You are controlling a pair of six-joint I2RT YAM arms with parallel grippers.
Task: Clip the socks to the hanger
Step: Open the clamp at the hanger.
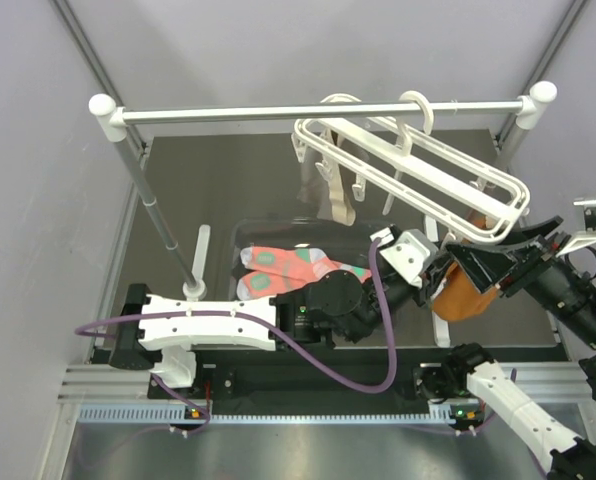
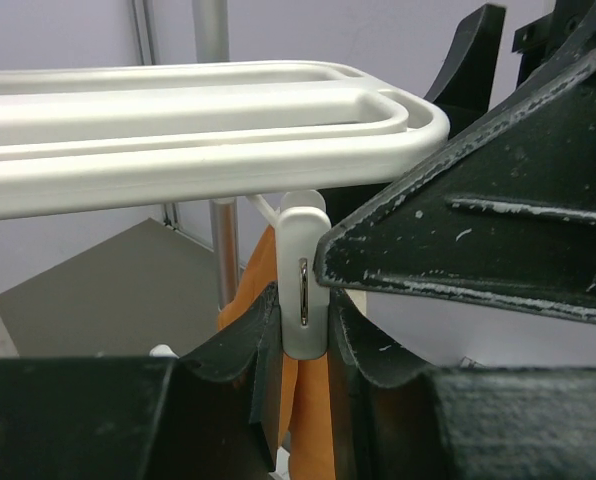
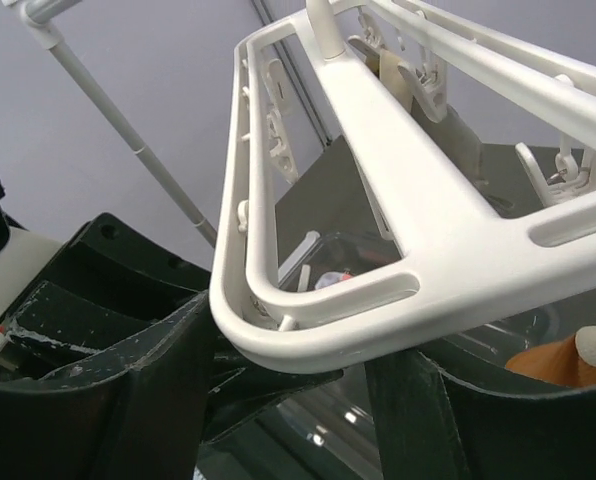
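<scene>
The white hanger point(image 1: 418, 175) hangs tilted from the metal rail. The salmon socks point(image 1: 298, 265) with mint toes lie flat in a clear tray, away from both grippers. My left gripper point(image 2: 304, 330) is shut on a white clip point(image 2: 303, 290) under the hanger's near end point(image 2: 178, 150); a rust-orange cloth point(image 2: 313, 400) hangs below that clip. My right gripper point(image 3: 298, 390) is open just beneath the hanger's rounded end point(image 3: 378, 220), a finger on each side. One of its fingers point(image 2: 478, 220) sits right next to the clip. In the top view both grippers meet at the hanger's lower right end point(image 1: 458, 265).
The metal rail point(image 1: 308, 112) with white ball ends spans the back on two posts. A beige-grey cloth point(image 1: 335, 205) hangs from a clip at the hanger's left. The orange cloth point(image 1: 465, 297) hangs at the right. The clear tray point(image 1: 240, 232) stands mid-table.
</scene>
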